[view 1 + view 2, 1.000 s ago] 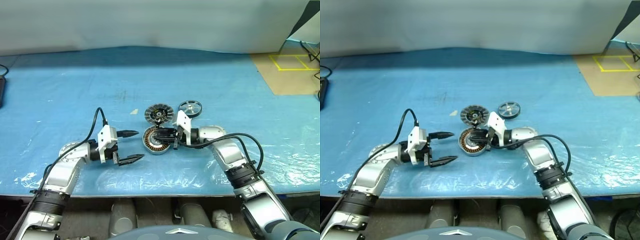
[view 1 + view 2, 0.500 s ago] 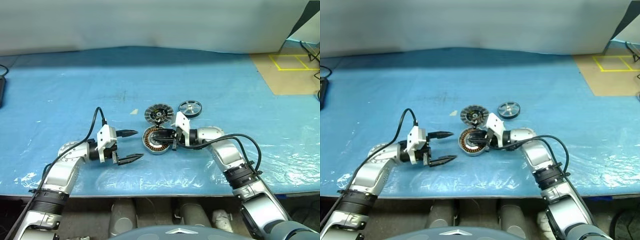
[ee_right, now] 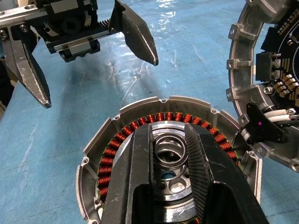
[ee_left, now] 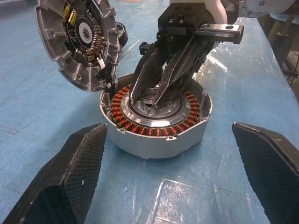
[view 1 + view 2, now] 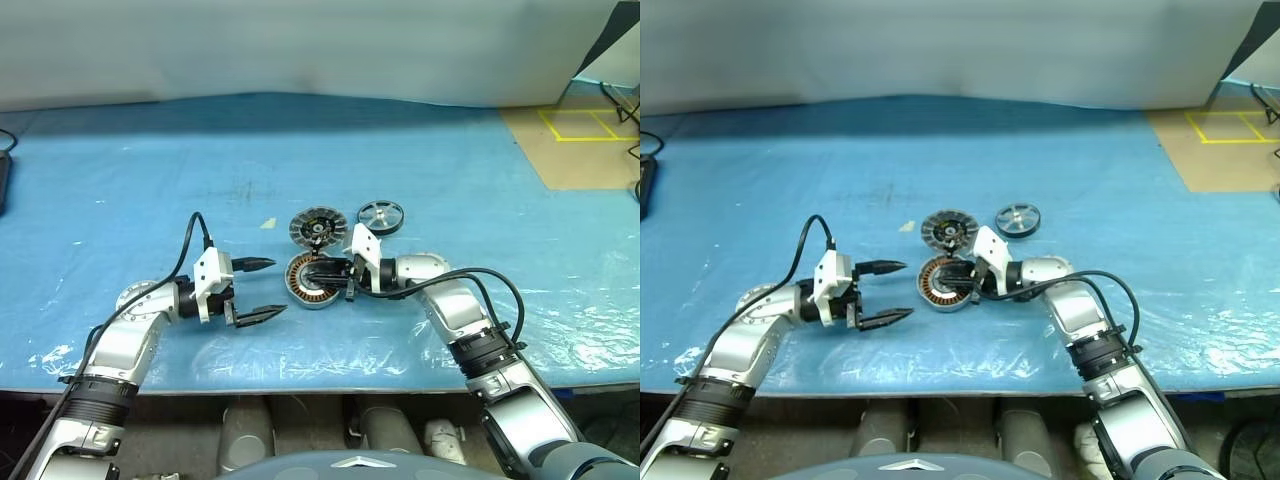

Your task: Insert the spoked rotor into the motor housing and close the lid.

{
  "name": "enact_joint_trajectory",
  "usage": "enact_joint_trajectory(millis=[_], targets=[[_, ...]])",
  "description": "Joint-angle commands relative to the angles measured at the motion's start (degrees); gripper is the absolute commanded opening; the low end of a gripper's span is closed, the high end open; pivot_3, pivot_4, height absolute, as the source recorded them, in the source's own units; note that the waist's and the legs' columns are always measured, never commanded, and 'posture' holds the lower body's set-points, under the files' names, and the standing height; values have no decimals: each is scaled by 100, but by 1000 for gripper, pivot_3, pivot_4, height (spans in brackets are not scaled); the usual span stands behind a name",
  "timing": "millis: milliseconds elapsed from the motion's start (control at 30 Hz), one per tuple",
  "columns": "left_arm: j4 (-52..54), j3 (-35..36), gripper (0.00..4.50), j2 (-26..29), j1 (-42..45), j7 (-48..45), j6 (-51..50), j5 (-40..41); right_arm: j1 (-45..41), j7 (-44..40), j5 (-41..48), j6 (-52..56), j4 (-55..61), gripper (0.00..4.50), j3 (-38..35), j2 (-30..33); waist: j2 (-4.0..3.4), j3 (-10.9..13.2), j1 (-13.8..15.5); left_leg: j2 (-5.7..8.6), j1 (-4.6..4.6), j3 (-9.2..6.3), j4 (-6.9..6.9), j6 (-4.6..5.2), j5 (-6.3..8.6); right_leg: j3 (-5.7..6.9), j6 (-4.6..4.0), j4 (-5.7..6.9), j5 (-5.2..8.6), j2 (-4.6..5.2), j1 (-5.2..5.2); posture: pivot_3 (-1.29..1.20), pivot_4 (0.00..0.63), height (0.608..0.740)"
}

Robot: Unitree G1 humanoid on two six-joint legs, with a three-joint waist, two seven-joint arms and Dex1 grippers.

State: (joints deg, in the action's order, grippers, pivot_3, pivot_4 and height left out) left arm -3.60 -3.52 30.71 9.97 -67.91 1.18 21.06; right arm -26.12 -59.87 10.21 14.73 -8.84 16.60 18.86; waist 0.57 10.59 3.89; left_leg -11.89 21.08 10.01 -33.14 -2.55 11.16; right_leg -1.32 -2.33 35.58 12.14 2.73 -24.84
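Observation:
The motor housing [image 5: 303,290], a silver-rimmed puck with copper windings, lies on the blue table. A raised metal hub ring sits in the housing's centre. My right gripper [image 5: 313,272] reaches in from the right and is shut on that hub. The lid [image 5: 316,228], a grey finned disc with a black centre, leans tilted against the housing's far rim with white wires [image 3: 280,116] at its edge. My left gripper [image 5: 278,288] stands open just left of the housing, touching nothing.
The spoked rotor, a round silver wheel, lies behind and to the right of the housing. A small pale scrap [image 5: 267,223] lies left of the lid. The table's front edge [image 5: 300,388] runs close below the arms. A brown floor patch with yellow tape [image 5: 580,125] is far right.

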Motion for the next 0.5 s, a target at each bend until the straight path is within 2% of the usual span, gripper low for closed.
enact_joint_trajectory(millis=[33, 67, 233, 367, 500], targets=[[70, 59, 4500, 13, 41, 21, 143, -12, 15, -25, 34, -38, 134, 1309, -16, 43, 0, 0, 0, 0, 0, 0, 0, 0, 0, 0, 0, 0, 0, 0, 0, 0, 150, 740], [66, 58, 4500, 14, 39, 21, 153, -15, 14, -26, 31, -46, 130, 1461, -15, 45, 0, 0, 0, 0, 0, 0, 0, 0, 0, 0, 0, 0, 0, 0, 0, 0, 150, 740], [27, 67, 4500, 19, 35, 19, 193, -28, 1, -19, 13, -175, 110, 3258, -30, 47, 0, 0, 0, 0, 0, 0, -2, 0, 0, 0, 0, 3, 0, 0, 0, 0, 150, 740], [0, 63, 4500, 2, 32, 21, 229, -50, 1, -26, 38, -190, 111, 4470, -45, 48, 0, 0, 1, 0, 0, 0, -3, 0, 0, 0, 0, 5, 0, 0, 0, 0, 150, 740], [-14, 61, 4500, -5, 36, 20, 244, -64, -2, -32, 74, -191, 110, 4470, -63, 43, 0, 0, 1, 0, 0, 0, -5, 0, 0, -1, 0, 7, 0, 1, 0, 0, 150, 740]])
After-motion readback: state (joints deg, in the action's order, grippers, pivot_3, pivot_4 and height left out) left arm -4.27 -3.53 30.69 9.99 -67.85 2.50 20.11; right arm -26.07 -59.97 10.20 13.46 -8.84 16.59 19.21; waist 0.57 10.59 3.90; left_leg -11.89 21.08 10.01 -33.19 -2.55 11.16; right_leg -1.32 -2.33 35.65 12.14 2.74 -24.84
